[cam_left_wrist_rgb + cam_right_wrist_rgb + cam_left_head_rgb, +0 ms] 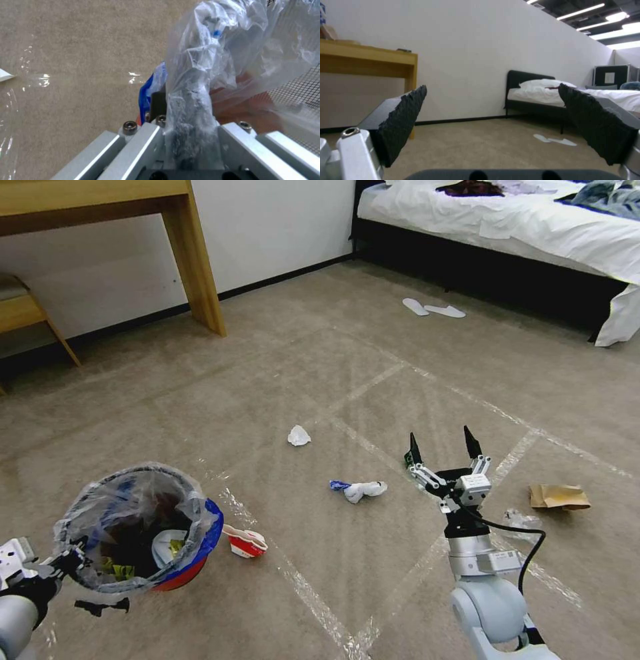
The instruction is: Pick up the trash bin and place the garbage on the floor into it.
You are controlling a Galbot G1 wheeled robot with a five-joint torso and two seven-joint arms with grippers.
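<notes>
Surroundings: wooden desk [193,253] at the far left wall, bed [527,227] at the far right, a pair of white slippers [433,309] on the floor [280,347] near the bed. Nothing stands between the right gripper and the litter.

Garbage on the floor: tissue wad [299,435] mid-floor; a white wad with a blue bit [359,491] just left of the right gripper; crushed red-white cup [245,543] just beside the bin; brown paper bag [559,497] to the right; crumpled clear plastic [521,520] near the right arm.

Bin [143,527]: lower left in the head view, tilted, lined with a crinkled clear bag, some litter already inside. Left gripper [70,560] is clamped on the bin's rim and liner; the left wrist view shows the plastic bunched between its fingers [159,110].

Right gripper [445,447]: jaws spread wide, holding nothing, pointing forward over the floor. Nearest piece is the blue-and-white wad, apart from it.
</notes>
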